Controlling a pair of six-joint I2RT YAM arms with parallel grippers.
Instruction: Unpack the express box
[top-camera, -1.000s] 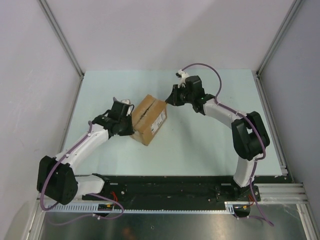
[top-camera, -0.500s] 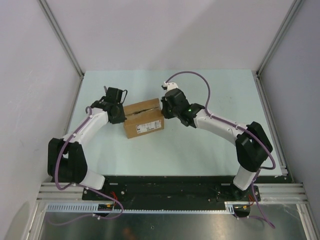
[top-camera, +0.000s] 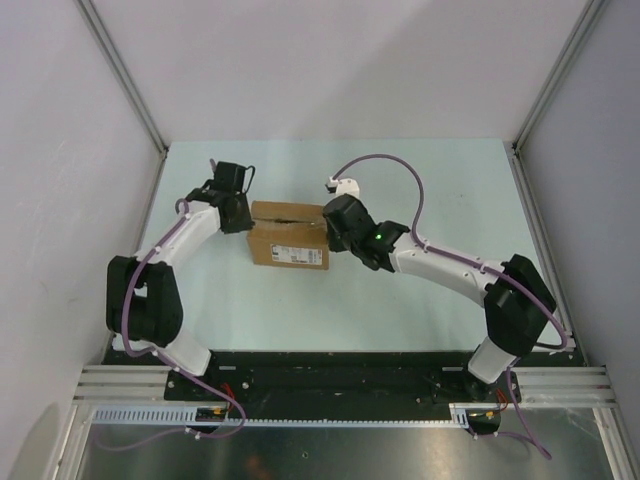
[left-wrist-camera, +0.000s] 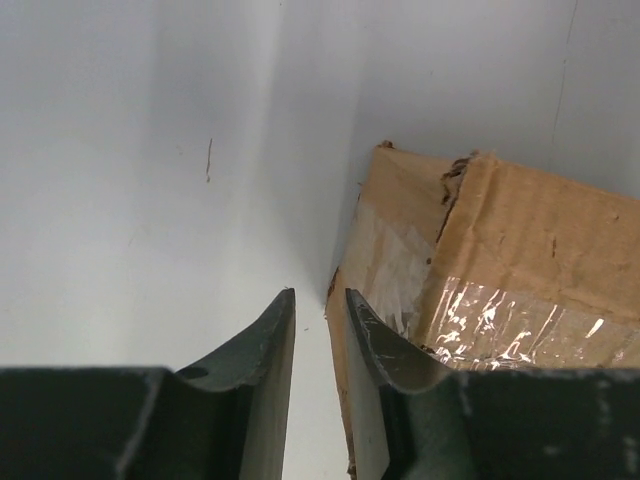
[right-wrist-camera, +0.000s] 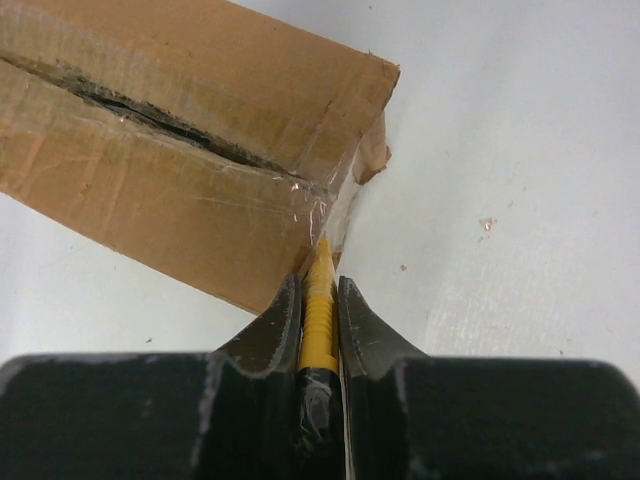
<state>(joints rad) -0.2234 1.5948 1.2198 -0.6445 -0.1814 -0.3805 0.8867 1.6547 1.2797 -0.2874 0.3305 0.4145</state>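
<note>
From the overhead camera I have the express box (top-camera: 290, 243) sitting on the pale counter (top-camera: 420, 180), a little left of centre, its long sides running left to right and the two arms closing in on it from either end. It is a small brown cardboard carton with a white printed label on its near face (the print is too small for me to read). The top flaps lie down flat. Along the seam between them my right wrist camera shows a dark, ragged gap under glossy clear tape, and the tape wraps down over the right end, wrinkled and lifting at the corner. The left wrist camera shows the other end: more shiny tape across the cardboard and a frayed, torn edge at the top corner. My right end effector (right-wrist-camera: 318, 285) is clamped on the utility knife (right-wrist-camera: 319, 322), its yellow body squeezed between the two fingers, the tip touching the taped right-hand corner of the box. My left end effector (left-wrist-camera: 320, 300) sits just beside the left end of the box, its fingers parted by a narrow gap with nothing between them, one finger close against the cardboard.
</note>
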